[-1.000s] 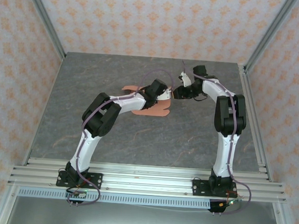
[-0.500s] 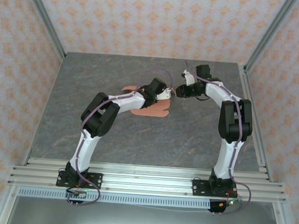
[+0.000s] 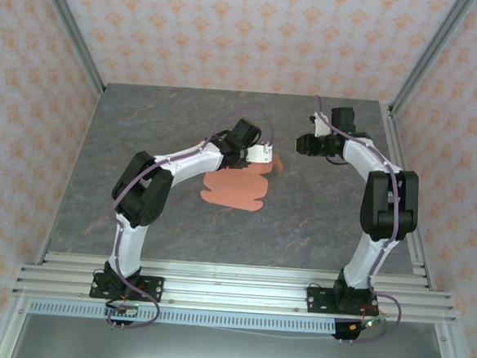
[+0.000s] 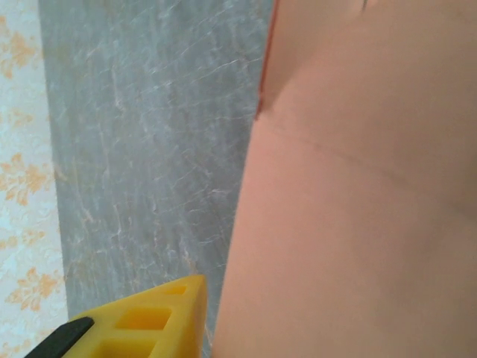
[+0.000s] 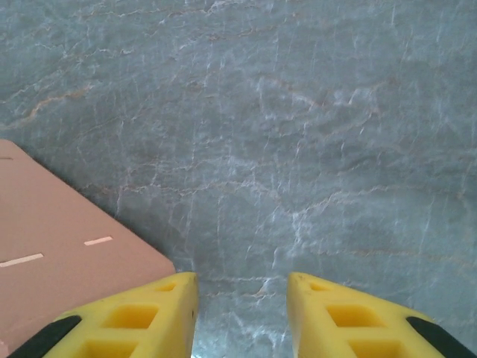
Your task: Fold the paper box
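Note:
The paper box (image 3: 233,190) is a flat salmon-orange sheet lying mid-table, with one edge (image 3: 276,164) raised at my left gripper (image 3: 264,154). In the left wrist view the creased cardboard (image 4: 358,209) covers the right side and hides one finger. The other yellow finger (image 4: 156,317) shows beside it, so the jaws look shut on that raised part. My right gripper (image 3: 302,142) hovers to the right of the sheet, apart from it. Its jaws (image 5: 242,287) stand open over bare table, and a corner of the sheet (image 5: 59,253) lies by its left finger.
The grey marbled table (image 3: 326,210) is walled by patterned panels (image 3: 30,115) on three sides. A metal rail (image 3: 402,182) runs along the right edge. The arm bases stand on the near aluminium frame (image 3: 231,285).
The right gripper has drawn back to the right, away from the sheet. The left arm's elbow has swung left, and more of the sheet now shows, nearer the front.

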You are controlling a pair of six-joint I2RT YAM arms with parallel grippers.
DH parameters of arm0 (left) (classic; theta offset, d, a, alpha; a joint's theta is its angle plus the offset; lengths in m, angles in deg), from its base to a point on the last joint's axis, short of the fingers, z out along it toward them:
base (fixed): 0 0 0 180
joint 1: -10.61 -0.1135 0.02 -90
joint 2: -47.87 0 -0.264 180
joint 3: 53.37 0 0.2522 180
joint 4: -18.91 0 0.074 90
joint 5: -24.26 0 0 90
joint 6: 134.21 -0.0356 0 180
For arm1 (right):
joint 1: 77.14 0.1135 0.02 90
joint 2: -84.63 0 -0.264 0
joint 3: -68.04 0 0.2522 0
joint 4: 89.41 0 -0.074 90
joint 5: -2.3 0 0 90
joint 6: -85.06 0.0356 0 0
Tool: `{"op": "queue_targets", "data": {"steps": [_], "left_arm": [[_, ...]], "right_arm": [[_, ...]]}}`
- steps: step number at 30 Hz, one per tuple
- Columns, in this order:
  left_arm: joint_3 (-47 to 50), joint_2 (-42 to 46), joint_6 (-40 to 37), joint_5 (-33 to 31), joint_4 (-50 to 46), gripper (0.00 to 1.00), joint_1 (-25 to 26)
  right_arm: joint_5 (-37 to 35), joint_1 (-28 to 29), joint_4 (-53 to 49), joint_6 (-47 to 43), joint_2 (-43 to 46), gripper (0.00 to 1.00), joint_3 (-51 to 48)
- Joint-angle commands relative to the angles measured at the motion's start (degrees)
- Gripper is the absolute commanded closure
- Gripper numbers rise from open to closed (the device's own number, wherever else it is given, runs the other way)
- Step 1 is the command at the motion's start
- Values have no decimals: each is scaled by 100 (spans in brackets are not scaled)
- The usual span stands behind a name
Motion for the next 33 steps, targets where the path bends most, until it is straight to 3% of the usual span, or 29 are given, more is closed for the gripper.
{"op": "queue_targets", "data": {"steps": [1, 6, 15, 23, 28, 33], "left_arm": [[171, 347, -284, 551, -627, 69, 52], [221, 188, -275, 194, -411, 70, 115], [450, -7, -266, 31, 142, 71, 184], [166, 11, -337, 437, -343, 72, 149], [2, -12, -326, 552, -530, 71, 96], [-273, -328, -345, 541, -571, 71, 87]], "right_arm": [[-54, 210, 305, 635, 514, 63, -660], [-519, 667, 1619, 1747, 1203, 63, -1963], [-639, 743, 3182, 2175, 1302, 61, -3006], [66, 773, 3684, 2125, 1083, 61, -3024], [15, 833, 3939, 2057, 1482, 56, -3516], [4, 879, 4128, 2119, 1290, 56, -3569]]}}
